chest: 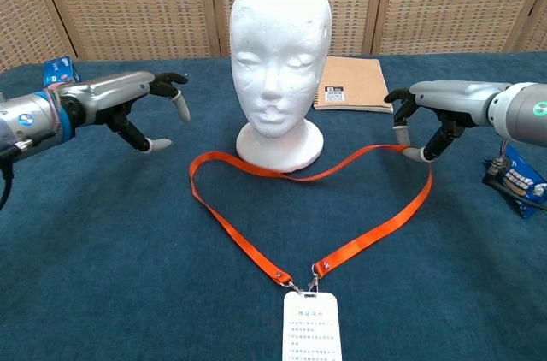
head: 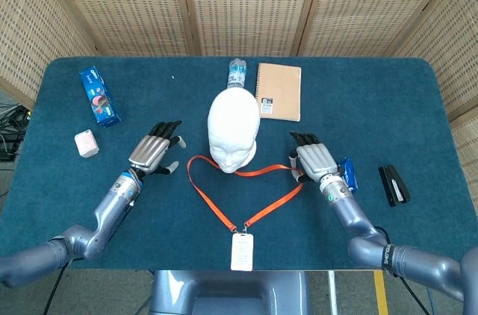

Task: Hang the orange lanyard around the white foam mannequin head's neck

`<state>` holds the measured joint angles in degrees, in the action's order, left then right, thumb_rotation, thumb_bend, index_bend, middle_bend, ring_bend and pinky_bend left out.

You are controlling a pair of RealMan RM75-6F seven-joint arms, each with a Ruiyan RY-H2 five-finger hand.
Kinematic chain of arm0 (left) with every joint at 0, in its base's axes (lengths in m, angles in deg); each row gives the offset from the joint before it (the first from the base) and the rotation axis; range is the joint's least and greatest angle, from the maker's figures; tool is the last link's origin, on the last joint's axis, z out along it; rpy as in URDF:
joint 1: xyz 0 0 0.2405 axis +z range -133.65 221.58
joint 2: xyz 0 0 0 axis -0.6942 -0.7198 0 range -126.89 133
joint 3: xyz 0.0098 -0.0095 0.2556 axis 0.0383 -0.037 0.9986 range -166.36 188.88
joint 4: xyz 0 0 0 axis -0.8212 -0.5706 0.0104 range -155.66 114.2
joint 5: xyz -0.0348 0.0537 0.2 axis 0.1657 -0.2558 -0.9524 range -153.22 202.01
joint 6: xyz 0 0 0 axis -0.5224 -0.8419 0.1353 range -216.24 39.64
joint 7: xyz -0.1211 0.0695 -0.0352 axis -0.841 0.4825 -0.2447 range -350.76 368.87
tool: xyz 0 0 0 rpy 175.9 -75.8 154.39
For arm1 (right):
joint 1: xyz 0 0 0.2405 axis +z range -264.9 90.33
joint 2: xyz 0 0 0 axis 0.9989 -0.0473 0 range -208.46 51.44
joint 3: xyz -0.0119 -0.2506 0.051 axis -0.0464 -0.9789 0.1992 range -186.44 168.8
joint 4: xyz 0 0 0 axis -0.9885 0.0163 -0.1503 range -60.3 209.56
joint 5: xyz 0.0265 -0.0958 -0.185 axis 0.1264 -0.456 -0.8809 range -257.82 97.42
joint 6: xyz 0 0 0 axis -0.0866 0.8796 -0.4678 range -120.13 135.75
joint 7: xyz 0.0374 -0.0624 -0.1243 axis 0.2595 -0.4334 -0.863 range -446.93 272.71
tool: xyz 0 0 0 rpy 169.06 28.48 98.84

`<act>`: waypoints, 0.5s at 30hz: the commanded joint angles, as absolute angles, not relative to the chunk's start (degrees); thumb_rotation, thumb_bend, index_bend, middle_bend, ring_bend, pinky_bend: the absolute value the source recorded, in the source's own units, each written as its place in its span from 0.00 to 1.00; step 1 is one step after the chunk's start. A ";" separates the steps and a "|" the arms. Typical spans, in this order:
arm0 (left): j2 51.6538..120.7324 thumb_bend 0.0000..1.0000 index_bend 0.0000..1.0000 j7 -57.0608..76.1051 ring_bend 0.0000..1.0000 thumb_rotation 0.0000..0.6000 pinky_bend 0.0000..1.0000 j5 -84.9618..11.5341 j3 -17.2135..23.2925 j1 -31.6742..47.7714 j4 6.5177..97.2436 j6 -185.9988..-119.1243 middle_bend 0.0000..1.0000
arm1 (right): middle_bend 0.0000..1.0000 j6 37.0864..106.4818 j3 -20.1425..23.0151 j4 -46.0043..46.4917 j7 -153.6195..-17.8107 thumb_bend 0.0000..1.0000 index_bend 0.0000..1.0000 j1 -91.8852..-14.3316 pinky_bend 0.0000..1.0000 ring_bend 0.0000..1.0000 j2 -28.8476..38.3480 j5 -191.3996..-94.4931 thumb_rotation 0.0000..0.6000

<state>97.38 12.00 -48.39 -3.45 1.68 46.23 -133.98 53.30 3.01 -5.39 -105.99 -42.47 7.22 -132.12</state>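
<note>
The white foam mannequin head (head: 233,130) (chest: 280,53) stands upright at mid-table, facing me. The orange lanyard (head: 216,207) (chest: 248,245) lies in a loop in front of its base, with a white badge (head: 241,251) (chest: 311,327) at the near end. My right hand (head: 314,162) (chest: 425,121) pinches the loop's right bend between thumb and a finger and holds that part slightly off the cloth. My left hand (head: 154,154) (chest: 141,109) hovers with fingers spread and holding nothing, just left of the loop's left bend.
A tan notebook (head: 278,91) (chest: 352,85) and a water bottle (head: 237,73) lie behind the head. A blue snack pack (head: 98,95) and a pink block (head: 87,143) sit far left. A blue packet (head: 346,175) (chest: 515,180) and a black stapler (head: 393,184) lie at the right.
</note>
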 commanded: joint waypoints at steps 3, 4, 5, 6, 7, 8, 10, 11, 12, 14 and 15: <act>103.18 0.37 0.40 10.94 0.00 1.00 0.00 -45.10 -4.60 -3.21 37.91 -129.01 0.00 | 0.04 52.33 3.05 -4.87 -105.38 0.67 0.70 -41.79 0.00 0.00 7.09 -131.56 1.00; 103.34 0.37 0.40 10.91 0.00 1.00 0.00 -45.09 -4.57 -3.36 37.62 -128.88 0.00 | 0.04 52.27 3.04 -4.83 -105.34 0.67 0.70 -41.76 0.00 0.00 7.10 -131.54 1.00; 103.83 0.37 0.41 10.79 0.00 1.00 0.00 -45.12 -4.43 -3.77 36.80 -128.60 0.00 | 0.04 52.11 2.99 -4.70 -105.19 0.67 0.70 -41.65 0.00 0.00 7.14 -131.49 1.00; 104.29 0.37 0.41 10.58 0.00 1.00 0.00 -45.20 -4.30 -4.09 36.10 -128.44 0.00 | 0.04 51.95 2.94 -4.52 -105.06 0.67 0.70 -41.54 0.00 0.00 7.20 -131.48 1.00; 104.57 0.37 0.41 10.37 0.00 1.00 0.00 -45.24 -4.25 -4.29 35.70 -128.36 0.00 | 0.04 51.85 2.91 -4.37 -104.97 0.67 0.70 -41.46 0.00 0.00 7.25 -131.49 1.00; 104.97 0.37 0.41 10.00 0.00 1.00 0.00 -45.30 -4.19 -4.57 35.11 -128.24 0.00 | 0.04 51.70 2.84 -4.14 -104.83 0.67 0.70 -41.35 0.00 0.00 7.35 -131.54 1.00; 105.84 0.37 0.43 9.55 0.00 1.00 0.00 -45.28 -4.13 -5.19 33.67 -127.83 0.00 | 0.04 51.26 2.69 -3.63 -104.55 0.67 0.70 -41.11 0.00 0.00 7.64 -131.64 1.00; 106.41 0.37 0.44 9.10 0.00 1.00 0.00 -45.27 -4.11 -5.53 32.73 -127.70 0.00 | 0.05 51.15 2.63 -3.31 -104.25 0.67 0.70 -41.00 0.00 0.00 7.84 -131.82 1.00; 106.93 0.37 0.45 8.56 0.00 1.00 0.00 -45.04 -4.17 -5.80 32.06 -127.32 0.00 | 0.05 51.14 2.56 -3.04 -103.95 0.67 0.70 -40.97 0.00 0.00 8.09 -132.09 1.00; 107.58 0.37 0.46 7.95 0.00 1.00 0.00 -44.89 -4.17 -6.14 31.08 -127.01 0.00 | 0.05 51.17 2.41 -2.57 -103.56 0.67 0.70 -40.95 0.00 0.00 8.38 -132.51 1.00; 107.82 0.37 0.46 7.72 0.00 1.00 0.00 -44.85 -4.15 -6.26 30.73 -126.93 0.00 | 0.05 51.16 2.37 -2.40 -103.40 0.67 0.70 -40.94 0.00 0.00 8.48 -132.66 1.00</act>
